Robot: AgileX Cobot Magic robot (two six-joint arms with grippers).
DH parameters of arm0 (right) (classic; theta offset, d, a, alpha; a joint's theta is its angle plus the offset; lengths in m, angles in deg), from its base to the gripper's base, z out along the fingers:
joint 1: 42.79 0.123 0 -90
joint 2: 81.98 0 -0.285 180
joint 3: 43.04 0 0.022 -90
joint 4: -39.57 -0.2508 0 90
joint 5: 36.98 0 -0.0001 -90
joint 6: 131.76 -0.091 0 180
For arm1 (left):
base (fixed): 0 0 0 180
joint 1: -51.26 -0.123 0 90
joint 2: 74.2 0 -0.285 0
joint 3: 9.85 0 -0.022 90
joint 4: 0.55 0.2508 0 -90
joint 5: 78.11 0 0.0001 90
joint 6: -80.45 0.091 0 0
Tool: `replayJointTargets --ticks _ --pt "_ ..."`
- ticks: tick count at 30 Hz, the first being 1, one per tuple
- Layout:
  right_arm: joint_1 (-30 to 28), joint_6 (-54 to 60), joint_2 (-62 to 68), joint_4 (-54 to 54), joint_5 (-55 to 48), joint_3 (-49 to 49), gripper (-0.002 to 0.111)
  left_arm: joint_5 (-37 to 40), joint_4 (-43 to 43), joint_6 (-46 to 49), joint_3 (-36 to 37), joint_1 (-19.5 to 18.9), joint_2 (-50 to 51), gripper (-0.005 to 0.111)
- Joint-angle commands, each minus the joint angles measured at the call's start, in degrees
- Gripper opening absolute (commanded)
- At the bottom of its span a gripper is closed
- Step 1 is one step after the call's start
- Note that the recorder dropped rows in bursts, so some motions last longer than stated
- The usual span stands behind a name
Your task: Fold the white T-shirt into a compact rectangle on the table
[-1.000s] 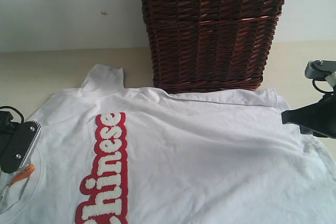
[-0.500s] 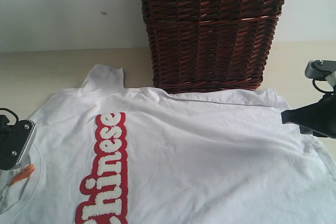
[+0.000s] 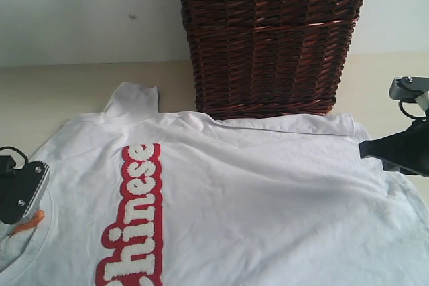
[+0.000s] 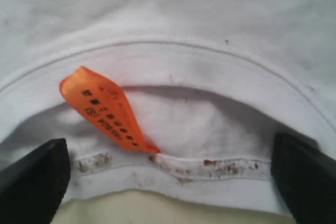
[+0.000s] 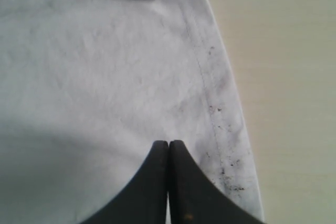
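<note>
White T-shirt: light, limp, drapes; take at seams. Left gripper spread astride collar near table left edge; right gripper pressed together over hem, right edge.

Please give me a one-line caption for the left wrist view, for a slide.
Open left tool framing the collar of the white T-shirt and its orange tag.

White T-shirt with red-outlined white lettering, orange tag, dark brown woven basket, cream table
</note>
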Motion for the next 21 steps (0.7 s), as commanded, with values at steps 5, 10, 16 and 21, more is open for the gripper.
replayJointTargets --ticks 5,10,16,21 --pt "-0.34 0.57 -0.55 -0.17 0.01 -0.03 0.000 -0.76 1.80 0.06 -0.04 -0.22 1.65 0.105" --pt "-0.34 0.57 -0.55 -0.17 -0.98 -0.03 0.000 1.22 1.08 -0.31 -0.04 -0.22 3.10 0.105" --pt "-0.34 1.80 -0.55 -0.55 -1.00 0.06 0.000 0.60 1.08 -0.31 -0.04 -0.22 3.76 0.105" --pt "-0.34 5.47 -0.66 -5.91 -1.40 0.06 0.003 0.36 1.08 -0.18 -0.04 -0.22 3.76 0.105"
